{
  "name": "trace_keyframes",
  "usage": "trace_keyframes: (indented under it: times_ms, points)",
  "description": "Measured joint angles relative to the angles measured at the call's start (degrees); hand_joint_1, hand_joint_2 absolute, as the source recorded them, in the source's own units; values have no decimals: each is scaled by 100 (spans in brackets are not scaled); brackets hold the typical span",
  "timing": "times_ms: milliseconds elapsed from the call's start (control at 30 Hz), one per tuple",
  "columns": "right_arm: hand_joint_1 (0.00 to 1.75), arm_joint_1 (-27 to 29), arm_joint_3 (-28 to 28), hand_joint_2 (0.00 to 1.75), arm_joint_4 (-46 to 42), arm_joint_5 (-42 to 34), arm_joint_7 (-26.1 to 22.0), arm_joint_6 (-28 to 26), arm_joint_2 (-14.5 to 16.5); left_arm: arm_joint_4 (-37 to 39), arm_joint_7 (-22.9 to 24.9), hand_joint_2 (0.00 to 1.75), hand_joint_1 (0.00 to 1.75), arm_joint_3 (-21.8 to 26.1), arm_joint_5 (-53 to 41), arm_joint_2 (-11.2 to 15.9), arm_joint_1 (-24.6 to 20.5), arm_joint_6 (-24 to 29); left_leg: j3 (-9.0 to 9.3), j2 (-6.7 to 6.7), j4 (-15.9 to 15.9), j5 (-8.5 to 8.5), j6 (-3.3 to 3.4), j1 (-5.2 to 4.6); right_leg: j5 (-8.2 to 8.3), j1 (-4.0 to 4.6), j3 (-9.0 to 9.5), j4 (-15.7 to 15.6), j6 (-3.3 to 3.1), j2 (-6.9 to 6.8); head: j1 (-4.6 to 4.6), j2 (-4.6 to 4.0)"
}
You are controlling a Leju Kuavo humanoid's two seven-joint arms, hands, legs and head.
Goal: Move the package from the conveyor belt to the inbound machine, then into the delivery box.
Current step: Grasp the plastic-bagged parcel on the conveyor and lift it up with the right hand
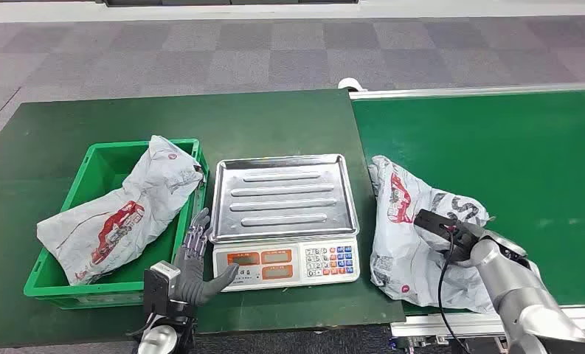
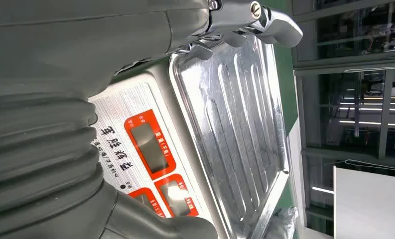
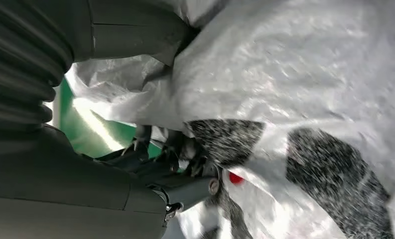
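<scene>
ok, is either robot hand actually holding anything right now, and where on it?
The right robot hand is on the grey package on the conveyor, fingers dug into its upper face; a firm grip cannot be confirmed. The left robot hand holds nothing, open beside the scale.

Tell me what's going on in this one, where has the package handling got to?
The robot's right hand is on a grey plastic package lying at the conveyor belt edge; its fingers press into the wrap, though a firm grip isn't clear. The scale beside it has an empty tray. The left hand hovers open by the scale's left corner. Another package already sits in the green crate.
</scene>
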Motion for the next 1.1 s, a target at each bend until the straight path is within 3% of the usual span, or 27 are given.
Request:
trace_keyframes:
  times_ms: [667,900,1100]
  points:
    - [175,73,0,175,-10,-322,-627,-362,79,-190,66,175,0,0,4,5,90,2,-10,0,0,-4,-5,0,0,-1,-8,0,0,-1,1,0]
    - [175,55,-58,175,-184,-1114,-1474,-935,157,-357,75,175,0,0,8,25,239,2,-15,3,-1,-4,-5,0,0,-2,-15,1,-1,0,0,0]
    - [175,45,-105,175,-280,-1227,-1563,-958,219,-437,75,175,0,0,9,37,301,4,-22,-1,-1,-4,-5,0,-1,-2,-18,1,0,-3,1,0]
